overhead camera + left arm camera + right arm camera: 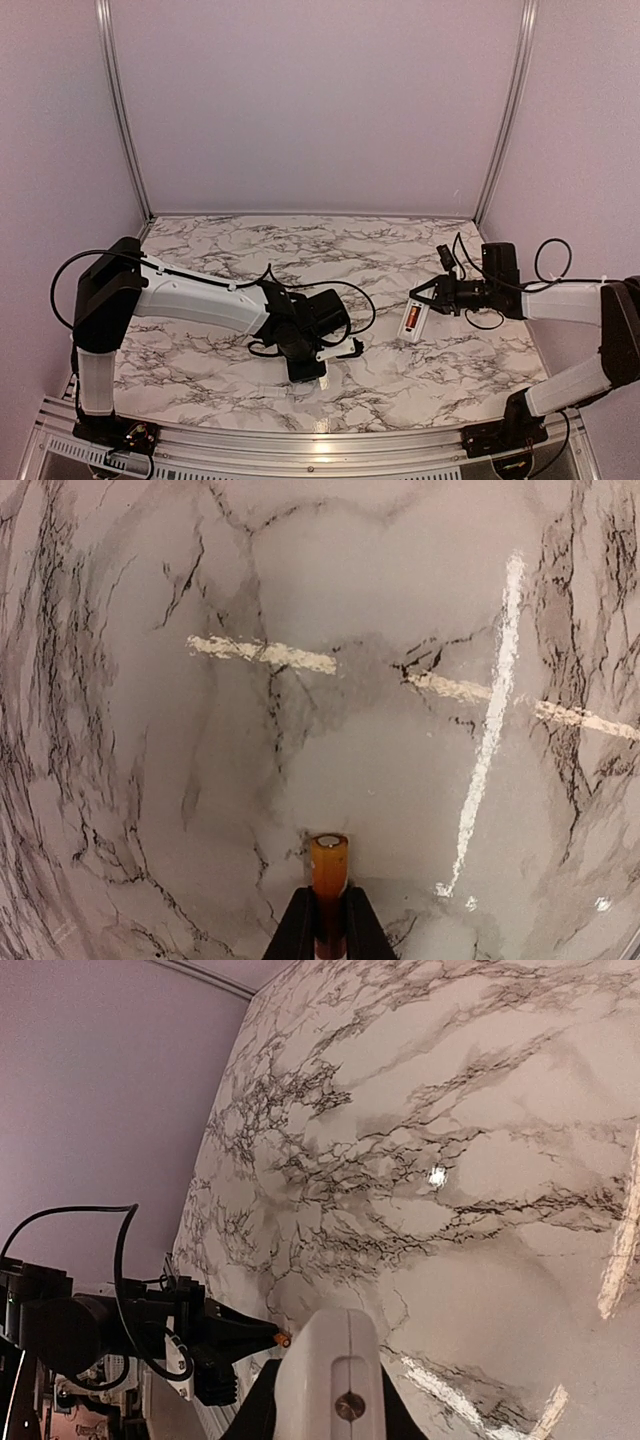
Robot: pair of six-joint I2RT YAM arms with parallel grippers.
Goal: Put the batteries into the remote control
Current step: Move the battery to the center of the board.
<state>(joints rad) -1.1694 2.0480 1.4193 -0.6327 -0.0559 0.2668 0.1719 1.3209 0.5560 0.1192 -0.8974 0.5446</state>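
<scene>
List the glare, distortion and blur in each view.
Top external: soft, even light, with a bright reflection on the metal rail at the near edge. Left wrist: white glare streaks cross the marble tabletop, its veins bend toward the edges, and the battery is sharp. Right wrist: the remote control looms close and slightly soft, with glare streaks at right.

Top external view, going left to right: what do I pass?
left arm → left gripper → remote control → right arm
</scene>
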